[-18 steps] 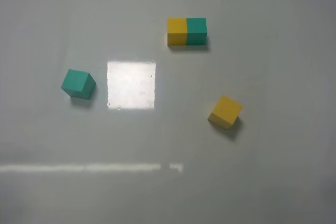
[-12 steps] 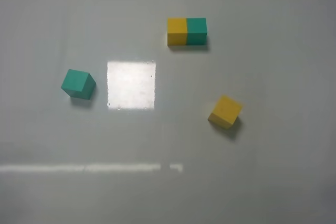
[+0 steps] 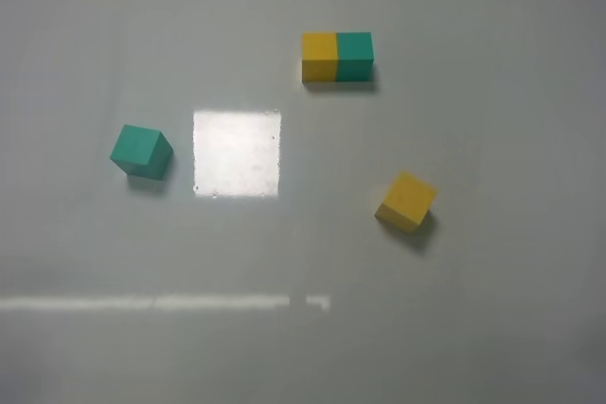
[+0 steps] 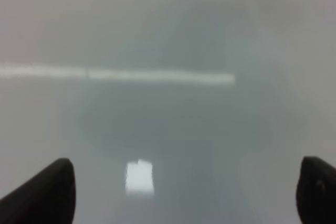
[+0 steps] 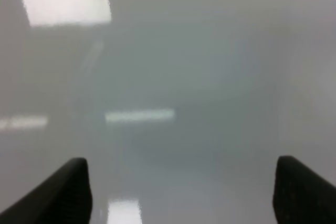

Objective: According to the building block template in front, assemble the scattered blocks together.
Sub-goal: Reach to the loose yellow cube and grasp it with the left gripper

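The template [image 3: 337, 56], a bar of a yellow cube joined to a teal-green cube, lies at the back of the grey table [image 3: 492, 120]. A loose teal-green cube [image 3: 140, 150] sits at the left. A loose yellow cube [image 3: 406, 202] sits at the right, turned at an angle. Neither arm shows in the exterior high view. The left gripper [image 4: 186, 192] is open and empty, its dark fingertips [image 4: 44, 192] wide apart over bare table. The right gripper [image 5: 181, 190] is open and empty too, with only bare table between its fingertips [image 5: 63, 192]. No block shows in either wrist view.
A bright square light reflection [image 3: 237, 152] lies on the table between the loose cubes. A thin reflected stripe [image 3: 161, 303] runs across the front.
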Robot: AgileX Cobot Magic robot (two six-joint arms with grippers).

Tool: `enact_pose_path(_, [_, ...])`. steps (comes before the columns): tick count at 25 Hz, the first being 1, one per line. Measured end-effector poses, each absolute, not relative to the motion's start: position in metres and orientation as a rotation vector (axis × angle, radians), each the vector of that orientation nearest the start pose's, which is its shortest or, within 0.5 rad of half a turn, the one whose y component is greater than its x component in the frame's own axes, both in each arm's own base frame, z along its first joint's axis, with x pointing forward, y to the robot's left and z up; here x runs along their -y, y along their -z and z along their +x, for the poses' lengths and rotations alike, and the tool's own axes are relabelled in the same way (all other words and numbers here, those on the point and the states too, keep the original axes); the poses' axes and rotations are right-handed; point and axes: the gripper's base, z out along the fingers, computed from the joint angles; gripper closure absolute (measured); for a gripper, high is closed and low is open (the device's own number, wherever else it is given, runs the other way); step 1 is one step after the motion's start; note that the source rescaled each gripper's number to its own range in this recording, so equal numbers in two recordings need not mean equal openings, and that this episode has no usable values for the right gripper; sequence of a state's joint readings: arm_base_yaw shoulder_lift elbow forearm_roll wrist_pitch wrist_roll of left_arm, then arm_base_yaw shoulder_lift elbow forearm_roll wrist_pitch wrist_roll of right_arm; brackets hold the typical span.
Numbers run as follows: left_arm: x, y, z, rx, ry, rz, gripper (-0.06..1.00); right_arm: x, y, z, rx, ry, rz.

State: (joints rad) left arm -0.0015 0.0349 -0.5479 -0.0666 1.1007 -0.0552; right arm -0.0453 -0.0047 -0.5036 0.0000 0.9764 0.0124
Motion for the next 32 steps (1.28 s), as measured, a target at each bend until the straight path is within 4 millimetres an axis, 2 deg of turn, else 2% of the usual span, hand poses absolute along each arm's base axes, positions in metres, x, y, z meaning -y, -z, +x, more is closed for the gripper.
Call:
enact_pose_path(3, [0.005, -0.308, 0.000, -2.151, 0.102, -0.052, -0.03, 0.000, -0.285, -0.003, -1.951, 0.022, 0.056])
enact_pose_path(8, [0.005, -0.365, 0.025, -2.211, 0.099, -0.051, -0.05, 0.000, -0.285, -0.003, -1.951, 0.022, 0.056])
enact_pose_path(12, [0.004, -0.415, 0.063, -2.224, 0.074, -0.022, -0.05, 0.000, -0.285, -0.003, -1.951, 0.022, 0.056])
enact_pose_path(14, [0.004, -0.433, 0.082, -2.226, 0.066, -0.002, -0.05, 0.000, -0.285, -0.003, -1.951, 0.022, 0.056])
enact_pose_path(17, [0.008, -0.452, 0.112, -2.236, 0.114, 0.026, -0.05, 0.000, -0.285, -0.003, -1.951, 0.022, 0.056])
enact_pose_path(20, [0.017, -0.457, 0.133, -2.261, 0.175, 0.098, -0.05, 0.000, -0.285, -0.003, -1.951, 0.022, 0.056])
enact_pose_path(25, [0.053, -0.457, 0.156, -2.311, 0.200, 0.274, -0.05, 0.000, -0.285, -0.003, -1.951, 0.022, 0.056])
enact_pose_path(29, [0.103, -0.455, 0.169, -2.319, 0.189, 0.402, -0.05, 0.000, -0.285, -0.003, -1.951, 0.022, 0.056])
enact_pose_path(32, [0.152, -0.451, 0.179, -2.334, 0.228, 0.502, -0.05, 0.000, -0.285, -0.003, -1.951, 0.022, 0.056])
